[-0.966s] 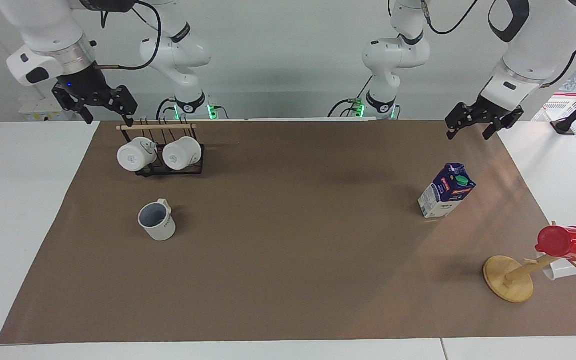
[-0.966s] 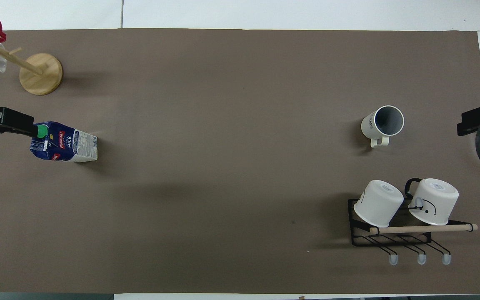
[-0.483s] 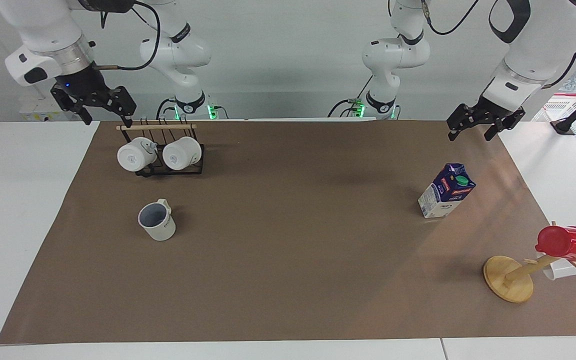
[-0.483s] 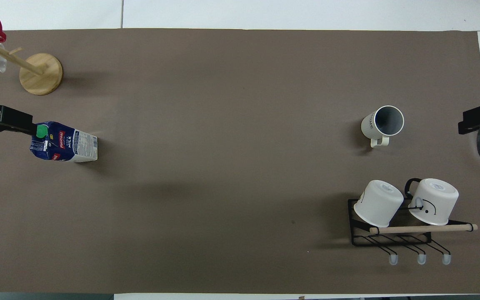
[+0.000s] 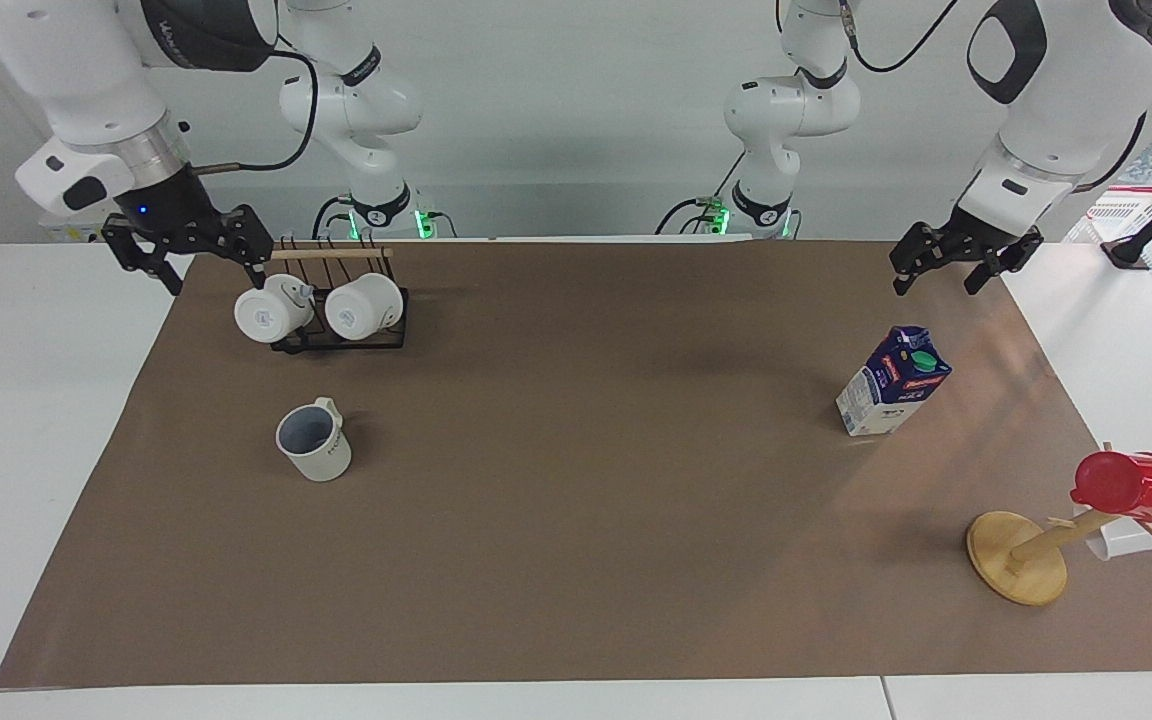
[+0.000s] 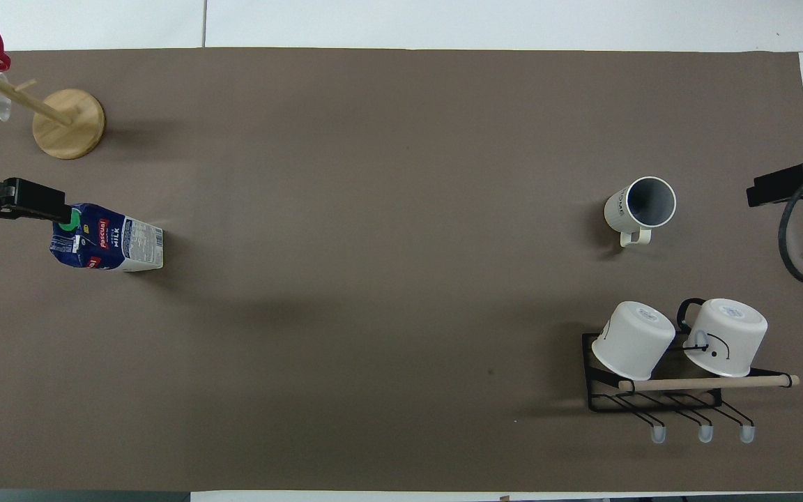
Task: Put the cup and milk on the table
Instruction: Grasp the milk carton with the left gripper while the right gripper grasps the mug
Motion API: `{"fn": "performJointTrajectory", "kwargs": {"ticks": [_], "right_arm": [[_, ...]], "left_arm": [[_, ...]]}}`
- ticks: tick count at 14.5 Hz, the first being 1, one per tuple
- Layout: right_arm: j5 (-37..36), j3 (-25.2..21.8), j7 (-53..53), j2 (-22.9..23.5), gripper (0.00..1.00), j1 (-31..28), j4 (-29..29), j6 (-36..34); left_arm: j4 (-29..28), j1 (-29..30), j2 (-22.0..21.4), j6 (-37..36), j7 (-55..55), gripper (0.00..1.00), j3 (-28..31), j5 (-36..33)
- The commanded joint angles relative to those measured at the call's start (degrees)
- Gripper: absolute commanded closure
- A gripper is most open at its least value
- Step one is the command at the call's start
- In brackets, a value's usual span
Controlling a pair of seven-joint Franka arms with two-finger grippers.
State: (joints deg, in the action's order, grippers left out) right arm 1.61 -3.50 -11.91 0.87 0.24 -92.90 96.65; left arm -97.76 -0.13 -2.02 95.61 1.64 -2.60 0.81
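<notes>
The cup [image 5: 314,441] stands upright on the table's brown sheet [image 5: 586,520], mouth up, handle toward the robots; it also shows in the overhead view [image 6: 640,206]. The milk [image 5: 893,382] stands upright on the sheet toward the left arm's end, and shows in the overhead view [image 6: 107,237]. My right gripper [image 5: 218,282] is open and empty, in the air over the sheet's edge beside the mug rack. My left gripper [image 5: 934,286] is open and empty, in the air over the sheet by the milk, not touching it.
A black wire rack [image 5: 336,340] with two white mugs stands nearer to the robots than the cup. A wooden mug tree [image 5: 1021,555] with a red cup [image 5: 1131,485] stands at the left arm's end, farther from the robots than the milk.
My right gripper has sunk lower beside the rack. My left gripper has shifted slightly above the milk. Cup and milk have not moved.
</notes>
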Motion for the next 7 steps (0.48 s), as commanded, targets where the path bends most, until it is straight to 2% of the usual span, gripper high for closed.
{"fn": "performJointTrajectory", "kwargs": {"ticks": [1, 3, 7], "right_arm": [[3.3, 0.25, -7.84, 7.36, 0.0, -1.64, -0.26, 8.86], [3.57, 0.25, -12.32, 11.24, 0.0, -1.38, -1.22, 13.89], [3.57, 0.33, -21.54, 13.44, 0.0, -0.94, -10.79, 28.47]], "left_arm": [[-6.98, 0.92, -2.2, 6.24, 0.21, 0.0, -0.21, -1.07], [-10.33, 2.32, -2.11, 10.72, 0.3, 0.0, -0.3, -1.07], [-14.81, 2.94, -1.41, 16.7, 0.3, 0.0, -0.3, -1.07]]}}
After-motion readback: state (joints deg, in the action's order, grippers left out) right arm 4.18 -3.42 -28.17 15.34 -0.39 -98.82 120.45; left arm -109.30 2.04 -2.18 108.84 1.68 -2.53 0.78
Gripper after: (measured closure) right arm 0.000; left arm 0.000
